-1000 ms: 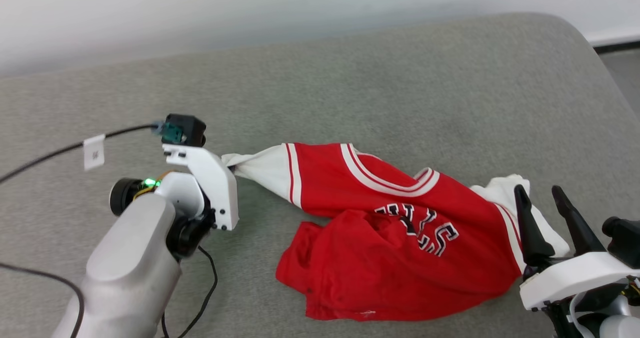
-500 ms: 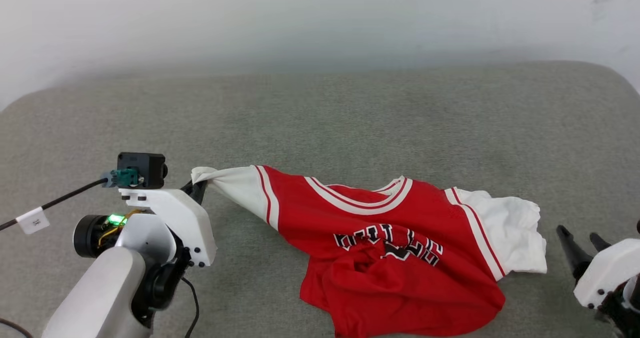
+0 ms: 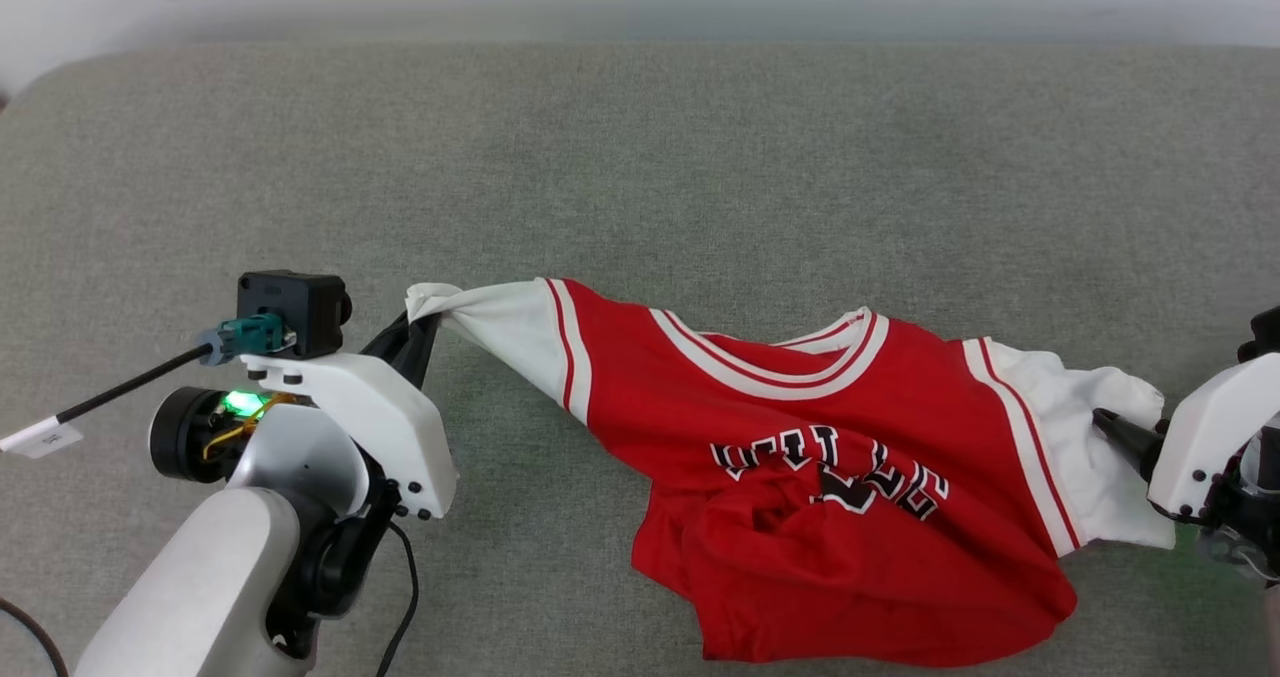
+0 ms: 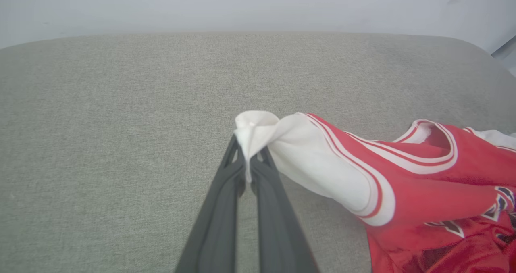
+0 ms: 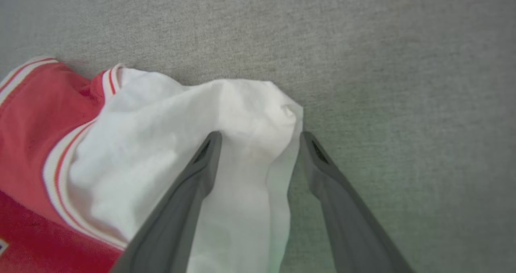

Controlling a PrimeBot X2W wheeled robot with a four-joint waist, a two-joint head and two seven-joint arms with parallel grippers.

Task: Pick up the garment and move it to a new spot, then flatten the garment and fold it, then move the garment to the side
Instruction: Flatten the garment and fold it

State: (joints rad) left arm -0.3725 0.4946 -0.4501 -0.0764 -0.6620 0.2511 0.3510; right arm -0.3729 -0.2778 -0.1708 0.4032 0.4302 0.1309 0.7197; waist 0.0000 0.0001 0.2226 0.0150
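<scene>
Left pincer (image 4: 248,154) — tight on rumpled garment (image 3: 800,407)

The right gripper (image 5: 261,135) (jaws wide) has moved in to straddle the garment (image 3: 850,437) at its white sleeve (image 5: 153,144).

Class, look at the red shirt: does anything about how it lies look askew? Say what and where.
The garment lies crumpled: its lower red part is bunched up, hiding part of the lettering, and the left gripper pinches one white sleeve into a twisted point.
</scene>
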